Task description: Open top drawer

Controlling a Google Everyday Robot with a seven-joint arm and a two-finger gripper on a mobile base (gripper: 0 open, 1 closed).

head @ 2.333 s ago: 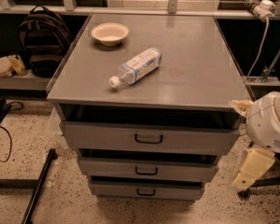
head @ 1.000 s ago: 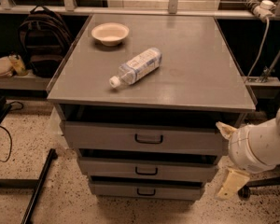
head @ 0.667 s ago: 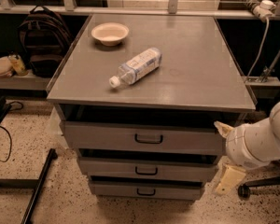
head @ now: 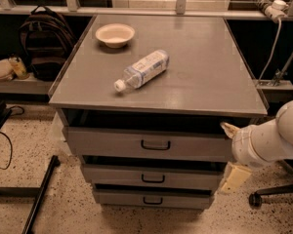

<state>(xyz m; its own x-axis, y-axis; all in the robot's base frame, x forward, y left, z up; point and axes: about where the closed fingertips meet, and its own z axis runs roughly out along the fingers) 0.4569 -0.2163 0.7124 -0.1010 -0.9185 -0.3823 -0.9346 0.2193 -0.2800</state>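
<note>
The top drawer (head: 112, 141) is the widest and tallest grey front, just under the grey cabinet top (head: 210, 72). Its small black loop handle (head: 155, 145) sits at the centre of the front. Two narrower drawers (head: 117, 175) lie below it. A dark gap shows above the top drawer's front. My gripper (head: 233, 153), on a white arm (head: 271, 139), is at the right end of the top drawer's front, well right of the handle. Its cream fingers (head: 237, 177) stand apart, open and empty.
A cream bowl (head: 115, 34) and a plastic bottle (head: 141, 70) lying on its side rest on the cabinet top. A black backpack (head: 45, 38) stands at the left. A black bar (head: 41, 195) lies on the floor to the left, and a chair wheel (head: 255, 199) to the right.
My arm and gripper have moved left, from beside the cabinet's right side to the right end of the top drawer's front. The drawers, bowl and bottle have not moved.
</note>
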